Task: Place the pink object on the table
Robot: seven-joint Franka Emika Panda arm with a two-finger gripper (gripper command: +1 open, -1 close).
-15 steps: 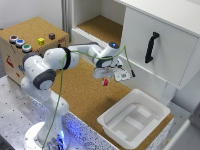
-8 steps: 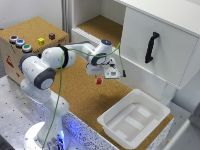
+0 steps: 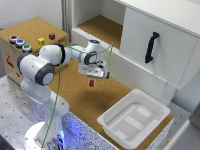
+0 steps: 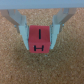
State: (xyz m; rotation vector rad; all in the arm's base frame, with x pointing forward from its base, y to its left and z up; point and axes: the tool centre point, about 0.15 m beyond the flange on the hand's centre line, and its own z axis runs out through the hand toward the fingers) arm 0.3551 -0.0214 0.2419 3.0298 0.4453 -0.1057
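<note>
Most of the carry looks done: our tool point(image 3: 92, 80) clamps the pink object point(image 4: 39, 39) well above bare worktop point(image 3: 75, 95), at 10 o'clock from the white tray point(image 3: 131, 120), release left.

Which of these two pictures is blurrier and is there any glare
Wrist view: softest, the small reddish-pink block and the gripper fingers fuzzy-edged. Exterior view: mildly soft, with a blue glow near the arm's base and the white plastic tray bright, not blown out.
</note>
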